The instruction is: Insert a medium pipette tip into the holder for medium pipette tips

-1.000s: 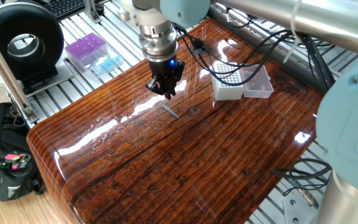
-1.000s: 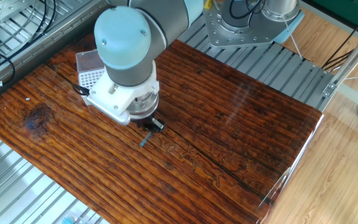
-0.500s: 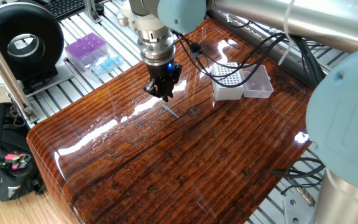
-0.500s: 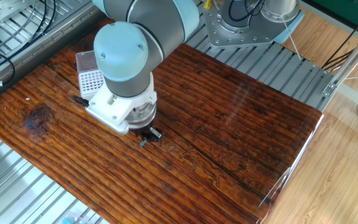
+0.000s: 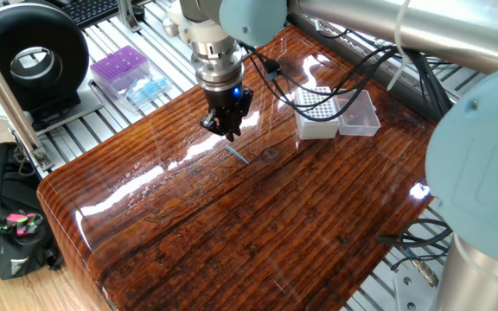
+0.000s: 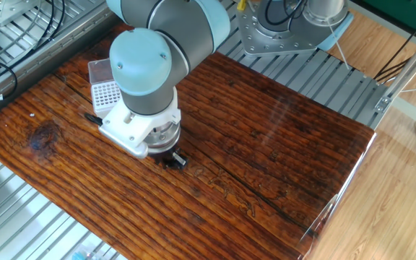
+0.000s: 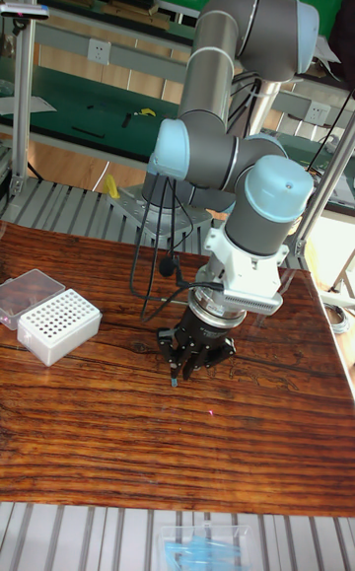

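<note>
The medium pipette tip [image 5: 238,155] lies flat on the wooden table [image 5: 258,225], a thin bluish sliver pointing down-right. My gripper [image 5: 227,131] points straight down, its fingertips just above the tip's upper end, and looks open with a narrow gap and nothing held. In the other fixed view the wrist covers most of the gripper [image 6: 173,160] and hides the tip. In the tall view the gripper [image 7: 194,366] hovers close over the wood. The holder for medium pipette tips [image 5: 316,117] is a white box with a hole grid, its clear lid [image 5: 359,114] lying open beside it; in the tall view the holder [image 7: 59,324] stands well to the gripper's left.
A purple tip box [image 5: 119,67] and a light-blue pack [image 5: 148,89] sit on the metal rails beyond the table's left edge. A black round device [image 5: 31,59] and a black bag [image 5: 7,220] are further left. Cables [image 5: 379,60] trail over the far side.
The gripper shifted slightly left and lower over the tip's upper end. In the other fixed view the tip, visible before, is now covered by the gripper.
</note>
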You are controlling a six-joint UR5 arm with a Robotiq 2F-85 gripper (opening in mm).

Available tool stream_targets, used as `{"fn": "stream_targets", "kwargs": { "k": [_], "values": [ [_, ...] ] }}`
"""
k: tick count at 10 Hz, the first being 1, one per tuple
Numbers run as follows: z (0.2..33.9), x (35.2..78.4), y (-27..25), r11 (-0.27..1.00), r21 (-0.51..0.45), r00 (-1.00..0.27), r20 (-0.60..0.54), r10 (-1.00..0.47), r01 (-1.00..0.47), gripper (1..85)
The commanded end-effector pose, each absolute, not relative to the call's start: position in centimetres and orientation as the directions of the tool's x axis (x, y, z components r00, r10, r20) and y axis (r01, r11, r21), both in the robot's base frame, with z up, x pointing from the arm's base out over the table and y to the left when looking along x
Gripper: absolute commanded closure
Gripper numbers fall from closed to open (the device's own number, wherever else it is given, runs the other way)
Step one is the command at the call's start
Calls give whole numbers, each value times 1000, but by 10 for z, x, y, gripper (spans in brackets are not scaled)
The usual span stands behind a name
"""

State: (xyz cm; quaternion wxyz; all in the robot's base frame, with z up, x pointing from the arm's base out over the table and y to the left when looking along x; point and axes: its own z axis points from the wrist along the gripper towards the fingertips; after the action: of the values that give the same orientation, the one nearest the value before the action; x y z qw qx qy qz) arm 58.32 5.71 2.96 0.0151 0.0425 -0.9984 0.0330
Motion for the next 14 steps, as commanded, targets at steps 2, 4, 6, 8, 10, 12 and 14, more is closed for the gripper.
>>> {"fn": "stream_targets", "kwargs": {
  "k": [2, 4, 6, 8, 10, 12, 14],
  "values": [
    [21, 583, 61, 997, -21, -997, 17, -80, -80, 607],
    [18, 577, 56, 996, -42, -997, 20, -81, -82, 607],
    [17, 576, 56, 996, -44, -997, 22, -79, -80, 607],
    [15, 575, 54, 996, -42, -996, 22, -82, -83, 607],
    [13, 573, 56, 996, -34, -996, 21, -81, -82, 607],
    [13, 575, 61, 996, -20, -997, 12, -82, -82, 597],
    [9, 576, 59, 996, -28, -997, 8, -82, -82, 597]
  ]
}}
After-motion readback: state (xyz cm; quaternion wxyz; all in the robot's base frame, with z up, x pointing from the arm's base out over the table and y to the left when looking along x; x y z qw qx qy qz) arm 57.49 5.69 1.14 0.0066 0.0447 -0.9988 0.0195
